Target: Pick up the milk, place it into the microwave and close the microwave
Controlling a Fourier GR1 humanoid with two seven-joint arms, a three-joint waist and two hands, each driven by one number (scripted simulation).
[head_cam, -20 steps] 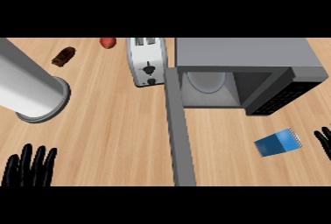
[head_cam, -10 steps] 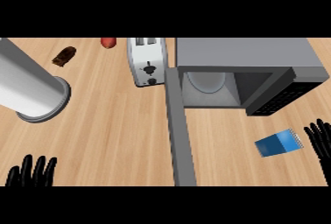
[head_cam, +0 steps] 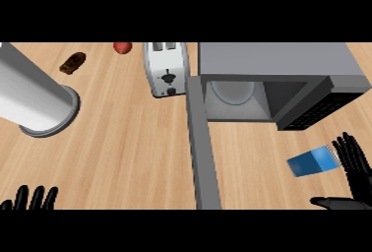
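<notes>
Head view: left robot hand (head_cam: 30,198) at the lower left edge, only straight fingers showing, released. Tall grey metal cylinder (head_cam: 35,101) at left on the light wooden tabletop (head_cam: 131,147). Small brown item (head_cam: 73,62) and small red item (head_cam: 123,47) near the far edge. White two-slot toaster (head_cam: 167,69) just beside the grey box-shaped microwave (head_cam: 276,61); microwave door (head_cam: 202,147) swung open, white round plate (head_cam: 232,91) inside. Blue milk carton (head_cam: 312,162) on the tabletop in front of the microwave. Right robot hand (head_cam: 356,172) just beside it, fingers straight, thumb spread, grasping nothing.

Blue milk carton (head_cam: 312,163) before grey microwave (head_cam: 276,61), door (head_cam: 204,157) wide open
</notes>
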